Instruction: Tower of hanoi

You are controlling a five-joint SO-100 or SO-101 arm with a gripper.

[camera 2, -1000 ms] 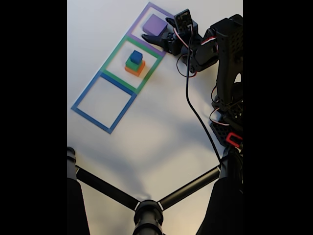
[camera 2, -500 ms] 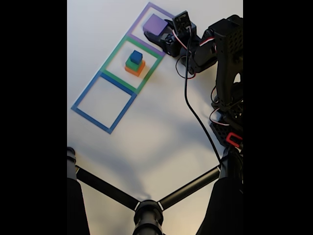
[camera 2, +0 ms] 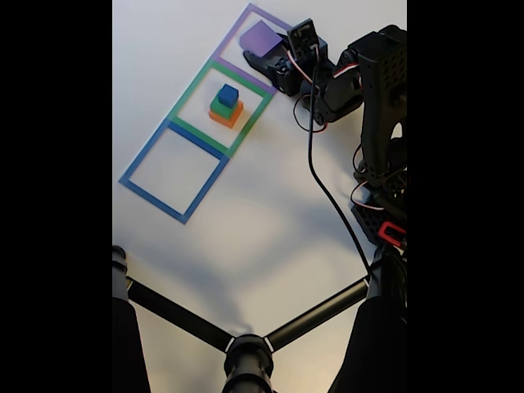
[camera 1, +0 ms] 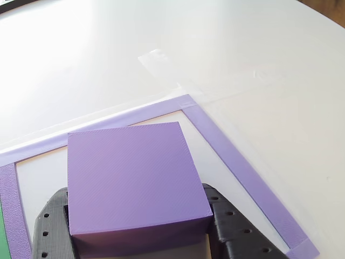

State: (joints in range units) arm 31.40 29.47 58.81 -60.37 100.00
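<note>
- landmark: the purple tape square (camera 2: 260, 45) at the far end of a row of three tape outlines on the white worktop (camera 2: 270, 221); next along the row is the green tape square (camera 2: 190, 92), then the blue tape square (camera 2: 173, 170)
- the purple block (camera 1: 135, 181) sits within the purple tape square, its top face tilted in the other view; the black gripper (camera 2: 264, 59) is clenched on it, with a black finger (camera 1: 240, 232) showing at each lower side of the block; whether the block touches the worktop i cannot tell
- inside the green tape square stands a stack: orange block (camera 2: 225, 117) at the bottom, green block (camera 2: 223, 106) on it, blue block (camera 2: 228, 95) on top; well apart from the purple block
- the blue tape square encloses bare worktop
- the arm (camera 2: 372, 98) reaches in from the right of the purple tape square in the fixed view, a black cable (camera 2: 327, 188) trailing along it towards the near edge
- a black tripod-like stand (camera 2: 246, 348) crosses the near part of the fixed view, far from the purple tape square
- the worktop is glossy white, bright with glare; in the other view a strip of clear tape (camera 1: 161, 65) lies just beyond the corner of the purple tape square
- the fixed view has black bars on both sides; the gripper tips are cut off by the lower edge of the other view
</note>
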